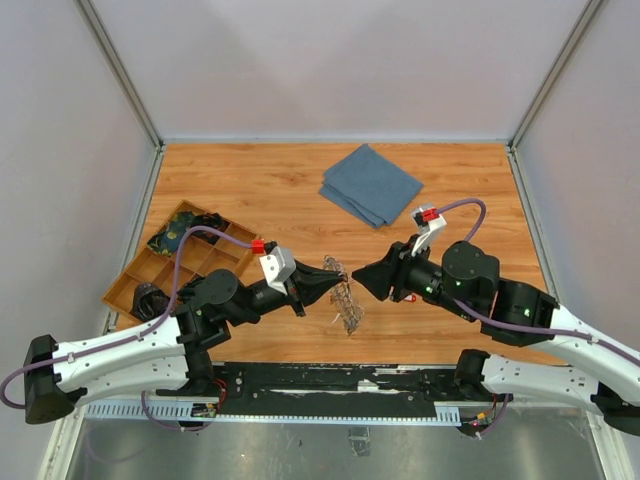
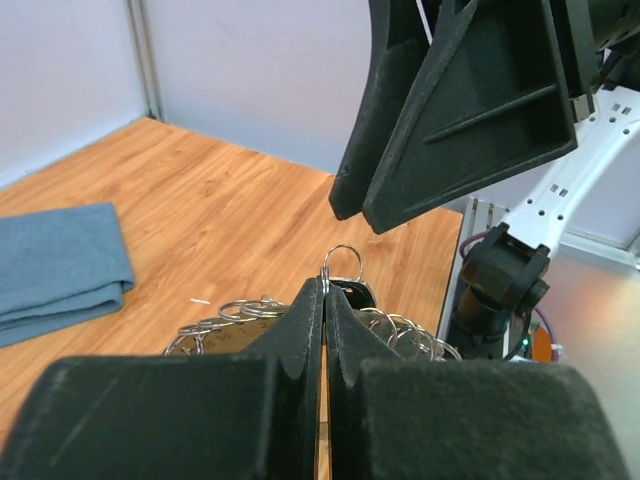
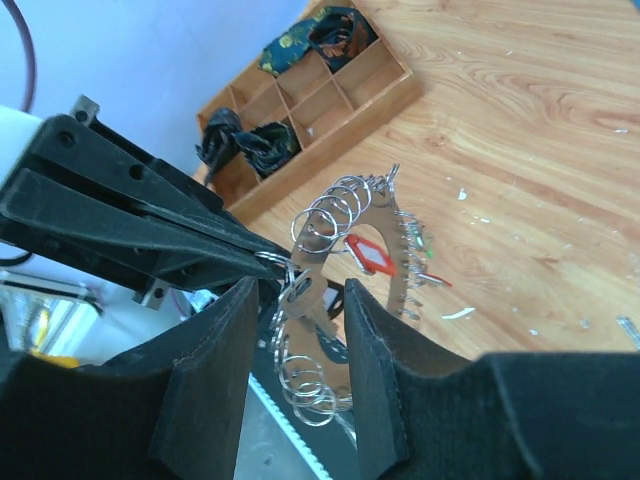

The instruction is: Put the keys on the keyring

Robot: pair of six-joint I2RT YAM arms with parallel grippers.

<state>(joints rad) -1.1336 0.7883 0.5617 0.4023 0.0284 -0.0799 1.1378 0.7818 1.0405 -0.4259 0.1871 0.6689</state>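
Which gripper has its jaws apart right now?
The right gripper: its black fingers stand apart, while the left gripper is pinched shut on the large silvery chain-like keyring.

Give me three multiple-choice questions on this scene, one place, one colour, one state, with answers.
1. Where is the blue cloth? A. far side of the table; B. near edge; C. off the table.
2. What colour is the tag on the table? A. yellow; B. red; C. white.
3. How is the left claw? A. wide open; B. shut on the keyring; C. out of view.
Answers: A, it lies at the back of the top view; B, red shows in the right wrist view; B, no gap shows where it pinches the keyring.
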